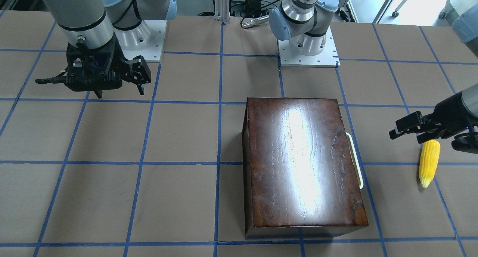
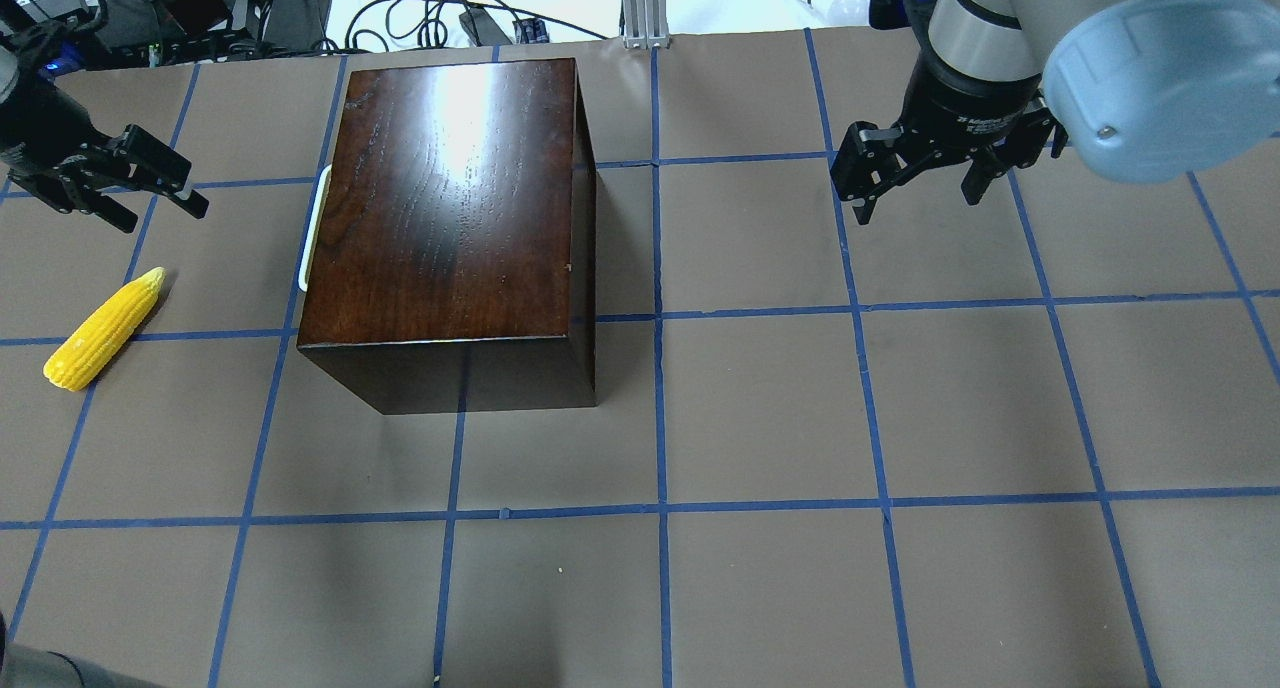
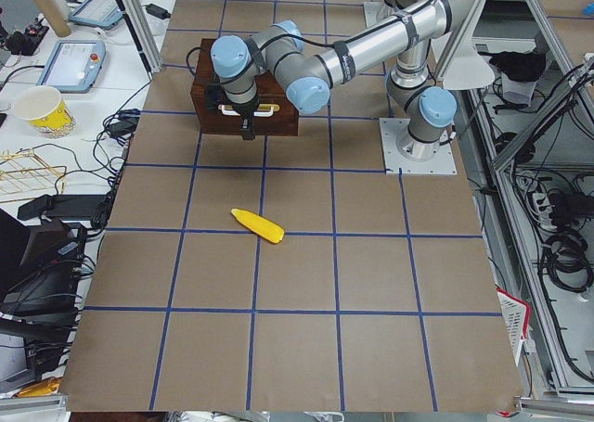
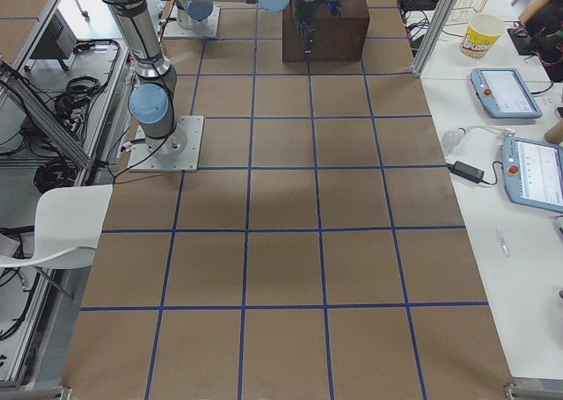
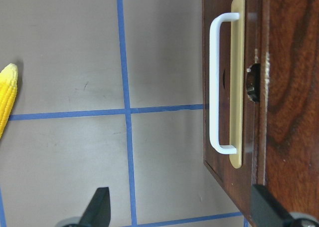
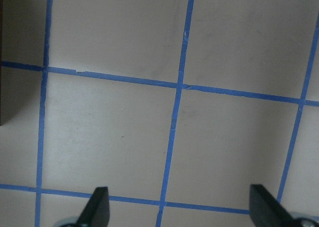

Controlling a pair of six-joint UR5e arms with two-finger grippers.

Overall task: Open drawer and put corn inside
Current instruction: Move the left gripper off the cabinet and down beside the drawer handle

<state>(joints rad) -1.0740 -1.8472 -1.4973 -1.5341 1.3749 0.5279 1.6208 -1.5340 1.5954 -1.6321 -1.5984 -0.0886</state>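
Note:
The dark reddish-brown box (image 2: 450, 228) stands on the table with its drawer shut. Only the drawer's dark front panel (image 5: 225, 32) and white handle (image 5: 215, 85) show, on the box's left side (image 2: 312, 230). The yellow corn (image 2: 105, 328) lies flat on the table left of the box, apart from it (image 1: 428, 168). My left gripper (image 2: 165, 216) is open and empty, hovering between the corn's tip and the handle (image 5: 182, 209). My right gripper (image 2: 915, 203) is open and empty, well to the right of the box (image 6: 179, 212).
The table is brown with a blue tape grid. The two arm bases (image 1: 308, 51) (image 1: 140, 44) are bolted on at the robot's side. Cables and gear (image 2: 420, 8) lie past the far edge behind the box.

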